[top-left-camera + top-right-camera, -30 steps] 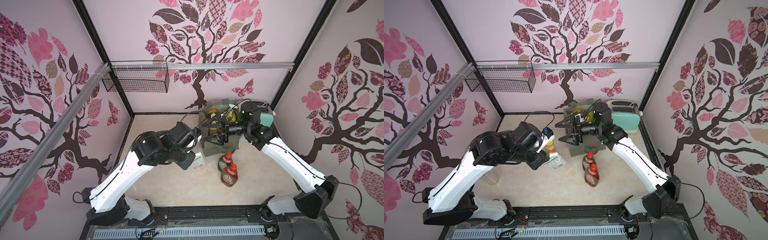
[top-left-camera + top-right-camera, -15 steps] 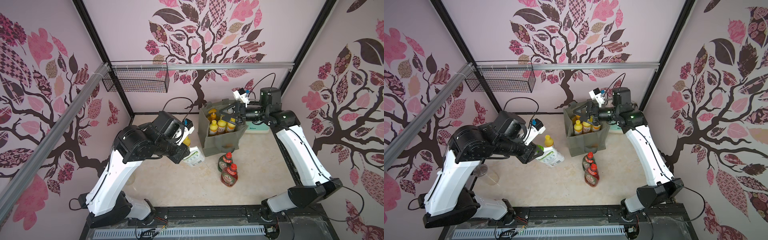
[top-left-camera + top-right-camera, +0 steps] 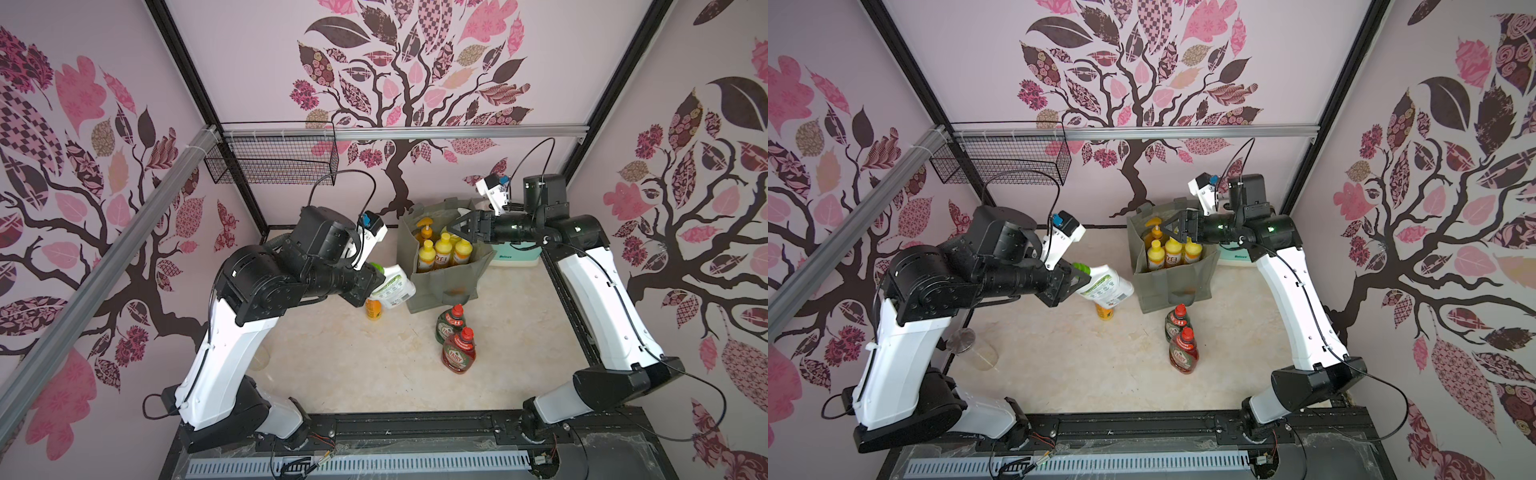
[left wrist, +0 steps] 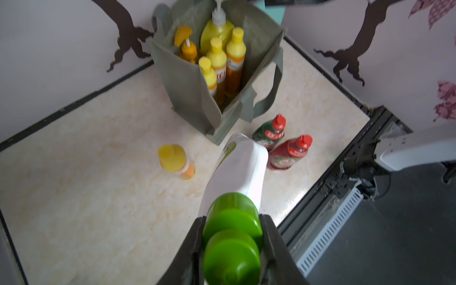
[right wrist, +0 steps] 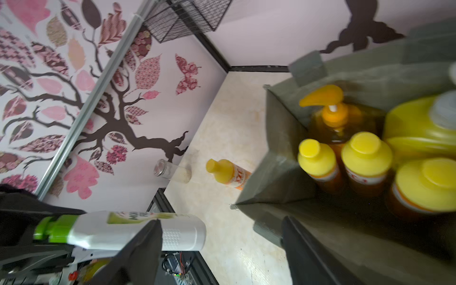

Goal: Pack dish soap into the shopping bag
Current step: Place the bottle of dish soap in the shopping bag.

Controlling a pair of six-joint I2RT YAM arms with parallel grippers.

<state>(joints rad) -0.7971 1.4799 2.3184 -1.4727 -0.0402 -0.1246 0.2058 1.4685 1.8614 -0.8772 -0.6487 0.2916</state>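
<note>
Left wrist view: left claw (image 4: 232,220) clamps the white green-capped bottle (image 4: 238,167) by its top, tilted above the worktop (image 4: 98,197), in front of the shopping bag (image 3: 444,286). Right claw (image 5: 220,222) stands wide, empty, over the bag's rim.

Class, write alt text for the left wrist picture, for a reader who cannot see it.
The left gripper holds a white green-capped bottle by its cap above the table. Beyond, the open shopping bag holds five yellow and orange bottles; a small orange bottle, a green Fairy bottle and a red Fairy bottle stand outside it.
</note>
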